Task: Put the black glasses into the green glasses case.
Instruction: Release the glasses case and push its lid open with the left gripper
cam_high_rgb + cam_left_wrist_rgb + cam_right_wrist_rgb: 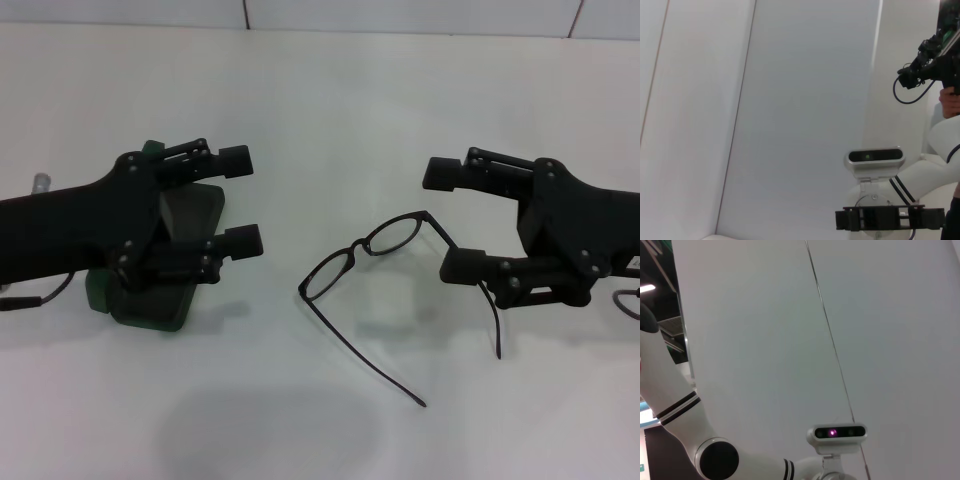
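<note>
The black glasses (372, 258) lie unfolded on the white table (320, 90) in the head view, lenses toward the back, temple arms stretching toward the front. The green glasses case (150, 290) sits open at the left, largely covered by my left arm; its dark lining shows between the fingers. My left gripper (240, 200) hovers over the case, open and empty. At the right, my right gripper (447, 220) is open, its lower finger high above the glasses' right temple arm, holding nothing. The wrist views show neither object.
The wrist views look at a white wall and the robot's opposite arm and its wrist camera. A wall edge (400, 30) runs along the table's back.
</note>
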`<action>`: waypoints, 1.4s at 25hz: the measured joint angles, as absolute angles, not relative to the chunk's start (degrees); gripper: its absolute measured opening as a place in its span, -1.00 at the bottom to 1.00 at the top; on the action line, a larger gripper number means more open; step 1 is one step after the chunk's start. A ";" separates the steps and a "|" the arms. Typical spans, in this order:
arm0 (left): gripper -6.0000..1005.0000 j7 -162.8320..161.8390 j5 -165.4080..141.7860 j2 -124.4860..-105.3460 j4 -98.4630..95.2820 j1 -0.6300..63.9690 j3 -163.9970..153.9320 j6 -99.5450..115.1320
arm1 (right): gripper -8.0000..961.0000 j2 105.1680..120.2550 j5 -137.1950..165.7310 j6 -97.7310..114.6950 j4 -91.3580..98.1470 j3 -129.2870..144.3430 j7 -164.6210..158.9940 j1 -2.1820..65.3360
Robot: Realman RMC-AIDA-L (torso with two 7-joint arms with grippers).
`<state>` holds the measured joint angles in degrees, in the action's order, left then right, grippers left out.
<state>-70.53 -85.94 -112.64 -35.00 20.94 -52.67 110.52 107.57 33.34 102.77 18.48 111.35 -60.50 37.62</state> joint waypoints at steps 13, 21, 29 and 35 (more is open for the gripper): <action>0.69 -71.15 -87.51 -112.94 -34.70 21.00 -52.89 110.43 | 0.82 108.07 36.25 102.77 18.64 107.90 -60.16 37.10; 0.69 -96.71 -91.92 -113.40 -57.59 21.75 -52.72 105.04 | 0.82 107.52 36.36 100.91 18.43 97.46 -56.00 30.71; 0.69 -132.01 -126.04 -118.78 -99.79 21.39 -53.10 96.16 | 0.82 108.04 36.39 101.47 18.50 93.44 -54.20 25.28; 0.68 -139.31 -138.25 -119.63 -99.82 21.47 -55.23 95.30 | 0.82 108.62 36.10 100.10 18.47 93.28 -53.11 25.14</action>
<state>-139.31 -138.25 -119.63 -99.82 21.46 -55.23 95.30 108.62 36.10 100.10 18.47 93.28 -53.11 25.14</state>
